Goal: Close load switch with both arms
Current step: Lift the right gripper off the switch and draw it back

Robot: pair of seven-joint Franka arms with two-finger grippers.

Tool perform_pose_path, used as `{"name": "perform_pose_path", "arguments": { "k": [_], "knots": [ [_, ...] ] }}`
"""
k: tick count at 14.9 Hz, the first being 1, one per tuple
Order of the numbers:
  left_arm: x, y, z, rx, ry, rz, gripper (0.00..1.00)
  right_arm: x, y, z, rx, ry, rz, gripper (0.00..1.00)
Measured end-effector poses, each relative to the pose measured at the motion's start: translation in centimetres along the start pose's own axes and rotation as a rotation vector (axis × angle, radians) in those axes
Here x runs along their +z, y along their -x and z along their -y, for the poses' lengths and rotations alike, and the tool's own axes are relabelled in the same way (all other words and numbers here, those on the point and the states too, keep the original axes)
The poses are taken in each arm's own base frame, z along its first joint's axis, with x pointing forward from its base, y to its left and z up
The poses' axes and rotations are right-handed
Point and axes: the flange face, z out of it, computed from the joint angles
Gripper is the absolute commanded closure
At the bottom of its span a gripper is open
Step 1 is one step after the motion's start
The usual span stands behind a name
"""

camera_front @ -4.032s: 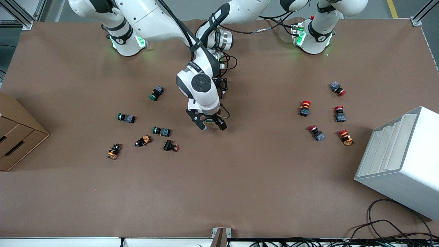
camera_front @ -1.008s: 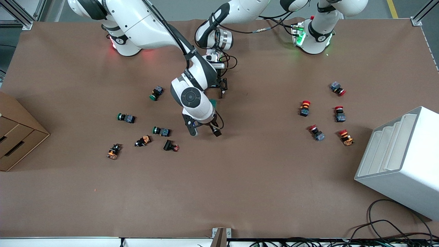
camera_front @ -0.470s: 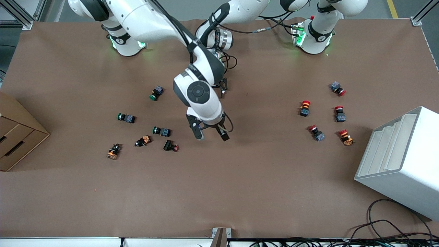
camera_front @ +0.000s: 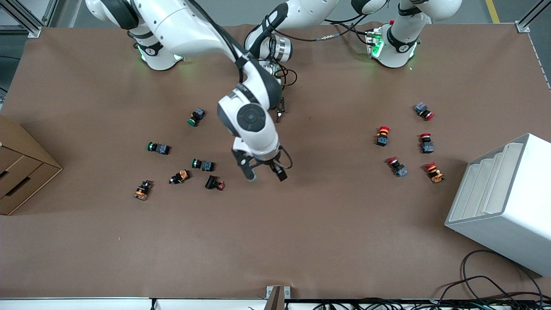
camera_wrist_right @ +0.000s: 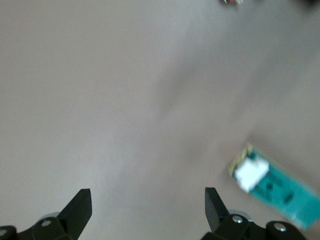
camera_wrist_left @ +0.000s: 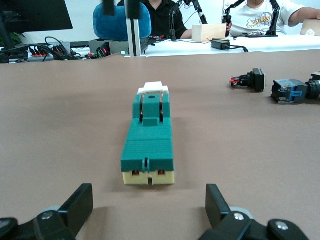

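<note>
- The worktop (camera_front: 301, 241) is covered in matt brown paper-like sheet, faintly creased.
- The load switch (camera_wrist_left: 148, 141) looks like moulded green plastic with a dull sheen.
- The arms (camera_front: 185, 26) have glossy white plastic shells.
- Each hand's fingers (camera_wrist_left: 80, 202) look matt black.

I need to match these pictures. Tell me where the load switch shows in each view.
Front: not in sight; the right arm likely covers it.
Left wrist: the switch lies mid-picture on the table.
Right wrist: near the picture's edge, blurred.
Shared landmark: its white tab, in both wrist views.
</note>
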Motion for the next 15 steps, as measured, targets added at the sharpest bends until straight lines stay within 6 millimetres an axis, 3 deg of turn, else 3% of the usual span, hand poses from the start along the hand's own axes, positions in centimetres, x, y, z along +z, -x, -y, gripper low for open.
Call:
{"name": "perform_pose_path", "arguments": {
  "k": [4,9,11,15],
  "knots": [
    [-0.8,-1.1,-1.5,-0.005,-0.069,0.057,0.01,-4.6,-10.6,-0.9,-0.219,0.086,0.006,0.00],
    [-1.8,-5.2,-4.7,-0.026,-0.174,0.162,0.01,-11.1,-20.2,-4.4,-0.469,0.149,0.054,0.00],
    [-2.3,-7.6,-6.1,-0.045,-0.216,0.221,0.01,-14.6,-24.9,-6.6,-0.579,0.160,0.081,0.00],
    [-2.4,-14.4,-8.4,-0.105,-0.277,0.333,0.01,-21.8,-34.8,-13.3,-0.753,0.168,0.129,0.00]
  ]
}}
